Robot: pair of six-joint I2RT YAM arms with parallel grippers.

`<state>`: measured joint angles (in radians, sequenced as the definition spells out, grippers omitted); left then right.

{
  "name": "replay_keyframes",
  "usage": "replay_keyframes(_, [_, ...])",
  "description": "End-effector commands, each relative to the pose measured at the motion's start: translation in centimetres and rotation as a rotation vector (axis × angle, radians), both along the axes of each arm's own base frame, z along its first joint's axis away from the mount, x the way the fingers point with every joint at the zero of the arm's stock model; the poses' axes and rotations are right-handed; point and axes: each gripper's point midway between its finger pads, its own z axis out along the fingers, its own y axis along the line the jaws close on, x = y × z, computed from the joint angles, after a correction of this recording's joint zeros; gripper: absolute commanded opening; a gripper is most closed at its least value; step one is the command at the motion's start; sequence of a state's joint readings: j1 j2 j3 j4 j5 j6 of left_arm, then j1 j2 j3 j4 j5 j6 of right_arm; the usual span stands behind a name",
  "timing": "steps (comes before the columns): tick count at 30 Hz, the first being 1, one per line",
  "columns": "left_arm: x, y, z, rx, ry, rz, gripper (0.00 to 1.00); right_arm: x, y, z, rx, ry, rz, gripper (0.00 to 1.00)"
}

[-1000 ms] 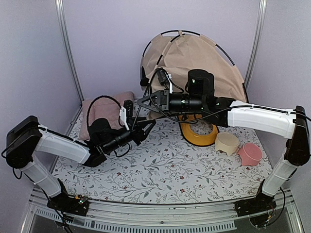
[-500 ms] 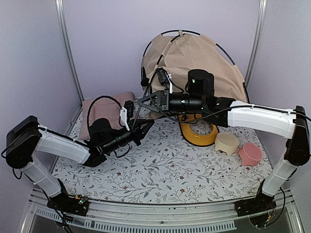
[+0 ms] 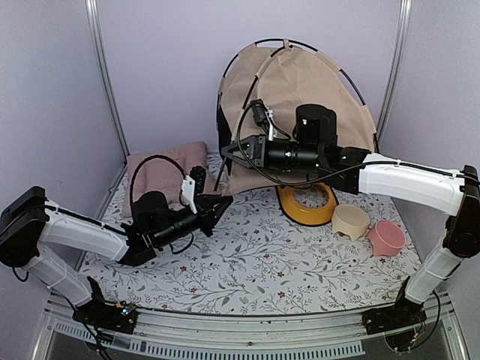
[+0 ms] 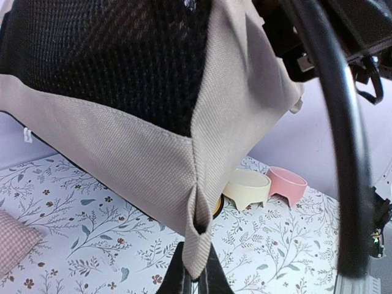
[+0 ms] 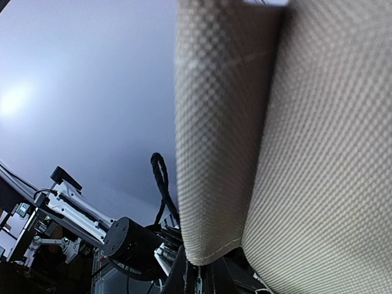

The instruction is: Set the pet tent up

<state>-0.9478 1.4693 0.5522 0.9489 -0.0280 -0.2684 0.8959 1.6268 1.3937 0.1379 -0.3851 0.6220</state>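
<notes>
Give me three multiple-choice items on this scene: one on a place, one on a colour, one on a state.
1. Where does the checked cushion lie? A. far left B. near right C. centre
2. What colour is the bowl right of the cream bowl? A. blue B. pink C. green
3. The left gripper is: A. open B. shut on the pet tent C. shut on a bowl
Key: 1 A, the top view shows it at the far left; 2 B, plainly pink; 3 B, its fingers pinch the tent's corner.

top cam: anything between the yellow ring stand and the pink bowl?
Yes, the cream bowl sits between the yellow stand and the pink bowl, in the top view.
</notes>
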Motion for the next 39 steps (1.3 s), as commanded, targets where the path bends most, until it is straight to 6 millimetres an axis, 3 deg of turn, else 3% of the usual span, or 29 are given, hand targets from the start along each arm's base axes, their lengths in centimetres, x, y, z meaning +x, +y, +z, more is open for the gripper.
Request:
replay_keyframes(1, [-1.1,0.6,-1.4,0.080,-0.003,0.021,0.00,3.8,-2.7,1.3,-0.001,-0.064,-0.187,0.00])
replay_keyframes(20, [-1.9,0.5,1.0,0.109,-0.044,0.011,0.00,5.6,-2.8,-2.3,-0.112,-0.065,-0.269,0.00])
replay_keyframes(29, [-2.2,0.2,1.5,0.120,-0.057,0.004,0.00,6.0,-2.6,-2.6,-0.116,-0.066,-0.294,0.00])
replay_keyframes(39, [-2.4,0.0,0.1,0.158,-0.044,0.006,0.00,6.1,-3.3,-1.4,-0.096,-0.073,-0.329,0.00])
